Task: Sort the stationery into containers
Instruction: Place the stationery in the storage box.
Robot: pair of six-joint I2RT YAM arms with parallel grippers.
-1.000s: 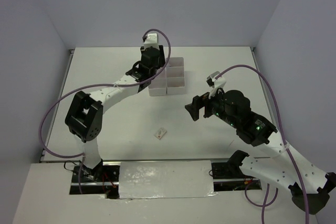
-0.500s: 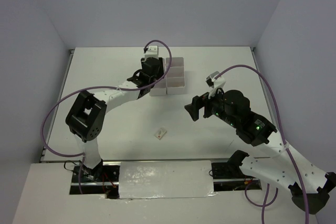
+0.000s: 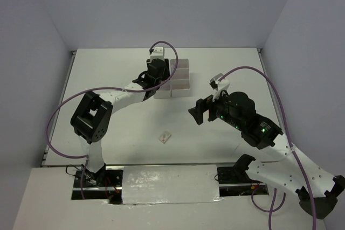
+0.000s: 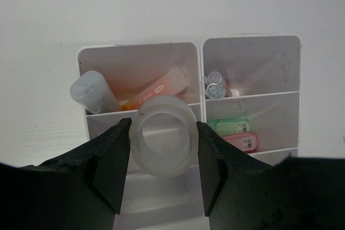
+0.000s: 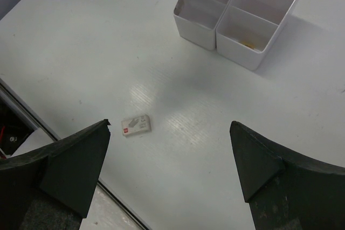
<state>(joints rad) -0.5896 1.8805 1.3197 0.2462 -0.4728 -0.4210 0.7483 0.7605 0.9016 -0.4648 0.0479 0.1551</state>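
Over the containers (image 3: 180, 76), the left hand (image 4: 164, 138) pinched the clear tape ring (image 4: 161, 166); nearer, the right hand (image 5: 168, 133) hung spread wide over the counter (image 5: 64, 52), right of a small white eraser (image 5: 136, 125).

Enclosure and work surface: white top, plain pale walls.
A white table (image 3: 124, 127) is seen boxed in on three sides by the back wall (image 3: 172, 4), left wall (image 3: 27, 79) and right wall (image 3: 310, 52), all a flat pale lavender. A thin metal rail (image 3: 66, 84) is noted along the table's left edge. At the near edge a crinkled silvery sheet (image 3: 170, 184) is laid flat, with a dark cutout (image 3: 115, 200) at its left corner. In the right wrist view, fine ribbing and a soft glare patch (image 5: 148, 92) are made out on the tabletop.
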